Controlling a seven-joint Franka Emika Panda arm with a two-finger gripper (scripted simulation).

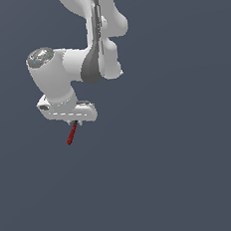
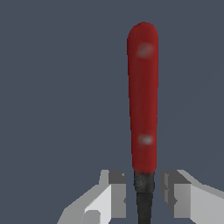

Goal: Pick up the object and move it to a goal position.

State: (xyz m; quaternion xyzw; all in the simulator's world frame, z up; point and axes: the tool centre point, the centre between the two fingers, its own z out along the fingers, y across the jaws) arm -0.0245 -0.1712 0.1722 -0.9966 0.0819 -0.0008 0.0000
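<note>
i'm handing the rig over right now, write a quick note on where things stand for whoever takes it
End effector: its fingers flank the black end of the red rod; in the wrist view small gaps show on both sides, so I cannot confirm it is clamped.
Rod: hangs below the end effector in the exterior view, tilted, red end lowest, touching nothing else visible.
Done: the rod appears lifted, judging by how it hangs at the fingers.
Left: carry it to the goal position. No goal marker shows in either view, so check where it is before moving, and confirm the grip first.
</note>
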